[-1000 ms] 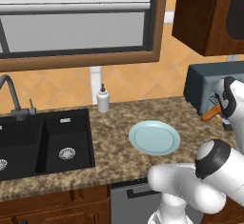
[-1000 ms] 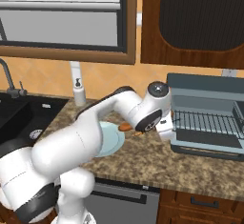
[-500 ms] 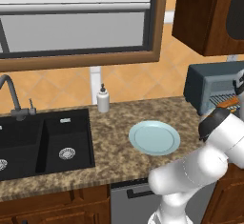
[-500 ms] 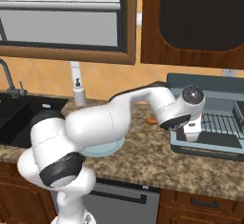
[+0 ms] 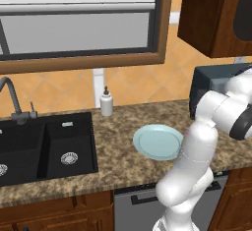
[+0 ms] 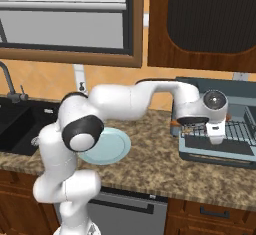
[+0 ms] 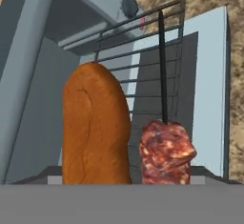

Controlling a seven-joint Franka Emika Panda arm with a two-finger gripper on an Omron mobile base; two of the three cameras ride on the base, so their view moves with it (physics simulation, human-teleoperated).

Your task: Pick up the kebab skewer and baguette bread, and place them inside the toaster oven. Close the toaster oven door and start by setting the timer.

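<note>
In the hand view the orange-brown baguette bread (image 7: 95,127) and the dark red kebab skewer (image 7: 166,151) stand side by side close to the camera, rising from where the fingers are. My gripper (image 6: 216,134) is shut on both and hangs at the mouth of the toaster oven (image 6: 240,86). Behind the food lies the wire rack (image 7: 143,51). The toaster oven door (image 7: 209,75) is folded down flat onto the counter (image 6: 220,154). In the left base view my arm covers the front of the toaster oven (image 5: 206,82).
A light blue plate (image 5: 157,141) lies on the speckled counter left of the oven, seen also as the plate (image 6: 107,146). A soap bottle (image 5: 106,102) stands by the wall next to the black sink (image 5: 44,141). Dark wood cabinets (image 6: 210,19) hang above the oven.
My arm has swung right from beside the plate to the oven's open front, carrying the bread and skewer with it. The grip has not changed.
</note>
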